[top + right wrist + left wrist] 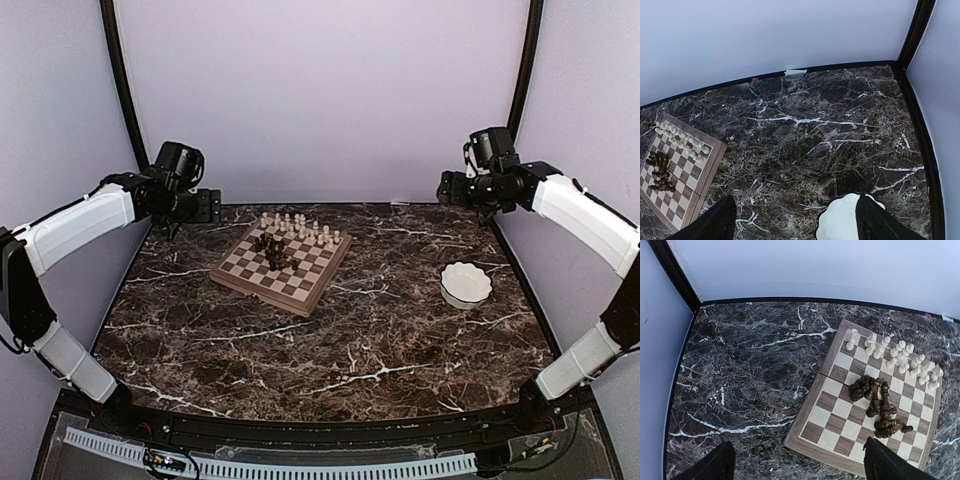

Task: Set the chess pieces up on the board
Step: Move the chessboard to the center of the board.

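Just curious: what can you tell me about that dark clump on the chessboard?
It is a heap of dark brown chess pieces, seemingly turned wood, mostly toppled and jumbled against each other on the board's middle squares. It lies apart from the cream pieces standing along one edge. Nothing else touches it.

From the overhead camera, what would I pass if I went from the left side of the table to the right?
left gripper → chessboard → white bowl
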Tool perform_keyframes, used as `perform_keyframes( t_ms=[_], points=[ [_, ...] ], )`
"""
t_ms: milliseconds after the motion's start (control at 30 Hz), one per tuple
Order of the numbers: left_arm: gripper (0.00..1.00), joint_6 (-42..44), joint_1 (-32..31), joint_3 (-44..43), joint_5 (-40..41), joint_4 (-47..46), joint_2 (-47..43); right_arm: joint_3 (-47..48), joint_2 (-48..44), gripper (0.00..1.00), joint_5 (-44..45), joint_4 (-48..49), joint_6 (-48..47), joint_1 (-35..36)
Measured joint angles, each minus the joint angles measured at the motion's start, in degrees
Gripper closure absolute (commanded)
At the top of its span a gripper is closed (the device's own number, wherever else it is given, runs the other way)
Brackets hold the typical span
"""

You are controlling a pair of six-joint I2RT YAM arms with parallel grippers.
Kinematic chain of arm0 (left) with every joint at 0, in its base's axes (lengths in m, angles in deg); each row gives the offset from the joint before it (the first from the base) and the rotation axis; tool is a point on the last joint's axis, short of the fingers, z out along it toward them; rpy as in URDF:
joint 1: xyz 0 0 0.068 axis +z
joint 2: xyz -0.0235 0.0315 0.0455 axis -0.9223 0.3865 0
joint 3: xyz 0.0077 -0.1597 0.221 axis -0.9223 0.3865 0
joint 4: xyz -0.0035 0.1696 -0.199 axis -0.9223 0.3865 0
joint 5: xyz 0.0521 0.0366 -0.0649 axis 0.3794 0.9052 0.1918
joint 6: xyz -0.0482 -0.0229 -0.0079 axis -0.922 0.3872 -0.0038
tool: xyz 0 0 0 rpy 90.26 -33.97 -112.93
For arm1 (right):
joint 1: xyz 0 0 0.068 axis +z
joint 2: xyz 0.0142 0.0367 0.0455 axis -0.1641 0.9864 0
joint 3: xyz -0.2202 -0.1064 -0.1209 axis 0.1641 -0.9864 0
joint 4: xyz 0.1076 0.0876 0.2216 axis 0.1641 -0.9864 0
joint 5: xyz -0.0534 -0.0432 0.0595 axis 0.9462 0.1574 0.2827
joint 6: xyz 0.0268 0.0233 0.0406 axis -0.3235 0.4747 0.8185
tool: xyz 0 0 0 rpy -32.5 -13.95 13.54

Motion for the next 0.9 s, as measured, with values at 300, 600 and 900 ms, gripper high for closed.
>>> perform_keyframes(
  t_ms=[300, 600, 900],
  points=[
    [0.13, -8.39, 11.50, 0.37, -12.50, -2.32, 0.46, -5.53, -0.09, 0.09, -3.50, 2.08, 2.43, -0.39],
    [0.02, -11.08, 16.57, -3.32, -22.27, -1.60, 11.37, -8.35, -0.09, 0.23, -12.09, 4.22, 2.43, -0.42],
    [0.22, -8.74, 18.56, -6.27, -31.58, -2.05, 22.12, -12.55, -0.04, 0.36, -21.31, 6.51, 4.17, 1.33]
  ],
)
